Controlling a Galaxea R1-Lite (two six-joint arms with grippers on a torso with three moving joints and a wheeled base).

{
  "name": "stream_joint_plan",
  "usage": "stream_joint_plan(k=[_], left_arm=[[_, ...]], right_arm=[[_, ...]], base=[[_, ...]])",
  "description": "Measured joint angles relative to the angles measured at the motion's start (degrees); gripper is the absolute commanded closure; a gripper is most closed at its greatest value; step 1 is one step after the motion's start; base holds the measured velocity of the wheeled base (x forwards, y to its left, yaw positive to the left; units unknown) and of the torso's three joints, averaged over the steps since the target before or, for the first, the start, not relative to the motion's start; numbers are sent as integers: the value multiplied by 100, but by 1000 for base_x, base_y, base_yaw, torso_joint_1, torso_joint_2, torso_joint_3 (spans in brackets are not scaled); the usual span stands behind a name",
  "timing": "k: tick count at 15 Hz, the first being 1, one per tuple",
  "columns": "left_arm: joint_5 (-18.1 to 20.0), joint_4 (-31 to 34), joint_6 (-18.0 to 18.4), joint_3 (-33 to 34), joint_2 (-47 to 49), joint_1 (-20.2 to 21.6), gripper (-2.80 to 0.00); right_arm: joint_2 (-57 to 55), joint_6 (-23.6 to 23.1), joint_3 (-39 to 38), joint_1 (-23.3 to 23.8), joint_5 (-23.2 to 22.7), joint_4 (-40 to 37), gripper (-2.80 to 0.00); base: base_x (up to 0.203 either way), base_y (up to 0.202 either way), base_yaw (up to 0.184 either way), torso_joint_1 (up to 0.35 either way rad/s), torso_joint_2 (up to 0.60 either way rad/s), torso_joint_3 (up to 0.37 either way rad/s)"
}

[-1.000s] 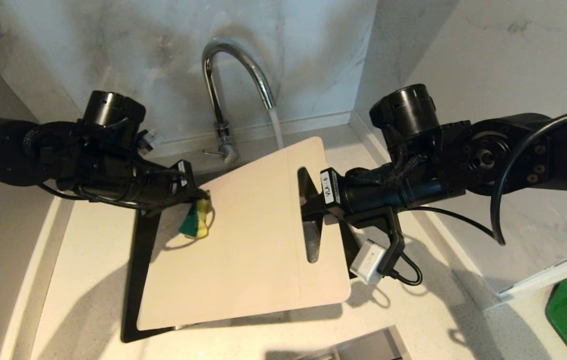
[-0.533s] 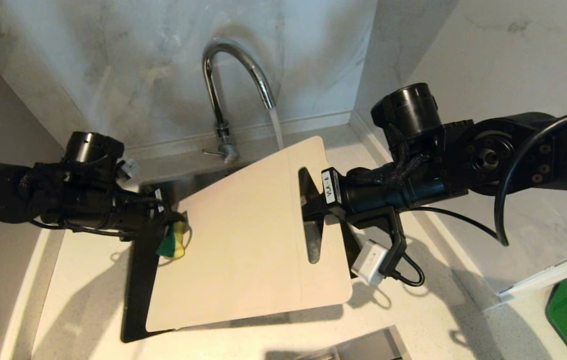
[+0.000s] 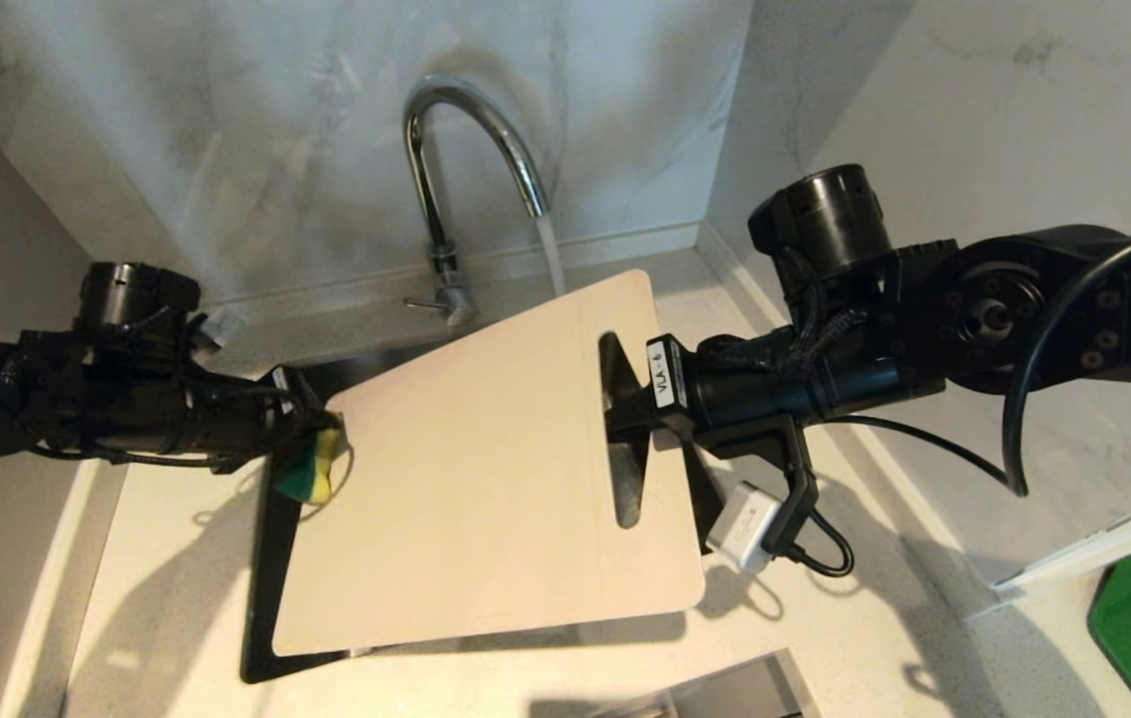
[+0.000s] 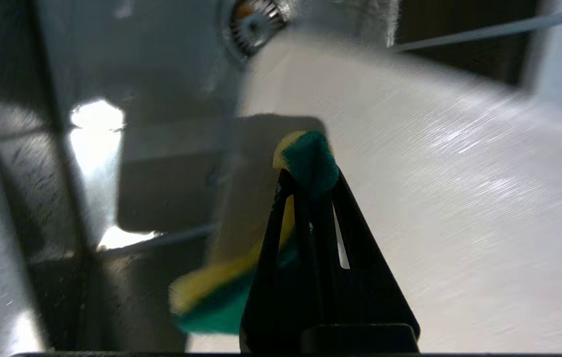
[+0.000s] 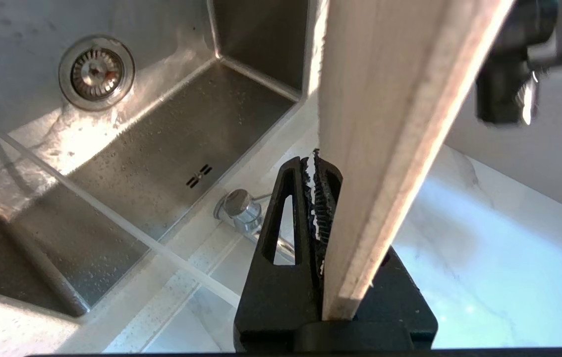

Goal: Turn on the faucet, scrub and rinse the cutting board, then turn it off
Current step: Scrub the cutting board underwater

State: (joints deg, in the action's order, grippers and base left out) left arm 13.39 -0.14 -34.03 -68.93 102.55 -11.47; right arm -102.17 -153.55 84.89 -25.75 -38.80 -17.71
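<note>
Beige plastic, the cutting board (image 3: 486, 469) is held tilted over the sink (image 5: 162, 148), the running water of the faucet (image 3: 466, 130) falling past its far edge into the sink, and the right gripper (image 3: 625, 414) is closed on its edge beside the long handle slot. At the opposite edge of the board, the side away from the slot, the left gripper (image 3: 301, 449) pinches a green and yellow sponge (image 3: 306, 474) that touches the board's corner there. I judge that the next scrubbing stroke must go from this edge across the board toward the slot, so the left arm is the nearer one for it.
</note>
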Motion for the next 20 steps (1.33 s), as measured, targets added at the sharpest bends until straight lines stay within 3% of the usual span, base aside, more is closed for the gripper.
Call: stream_joint_plan(k=[2, 7, 9, 13, 16, 20], left_arm=[[9, 479, -114, -484, -115, -263, 0], [-57, 1277, -762, -1213, -506, -1703, 0], [-261, 1289, -1026, -1291, -614, -2316, 0], [-928, 1454, -1183, -2028, -295, -3031, 0], [-1064, 1554, -1204, -2173, -51, -3253, 0], [-1004, 1502, -1206, -1701, -43, -2981, 0]], right_arm=[[2, 4, -8, 12, -5, -6, 0], [-81, 412, 66, 78, 2, 566, 0], [-108, 465, 41, 79, 2, 608, 0], [-127, 472, -50, 80, 7, 608, 0], [-108, 475, -149, 108, 12, 617, 0], [-83, 477, -176, 135, 24, 603, 0]], base=[[0, 0, 0, 0, 0, 0], [0, 0, 0, 0, 0, 0], [0, 0, 0, 0, 0, 0], [0, 0, 0, 0, 0, 0], [0, 0, 0, 0, 0, 0], [0, 0, 0, 0, 0, 0]])
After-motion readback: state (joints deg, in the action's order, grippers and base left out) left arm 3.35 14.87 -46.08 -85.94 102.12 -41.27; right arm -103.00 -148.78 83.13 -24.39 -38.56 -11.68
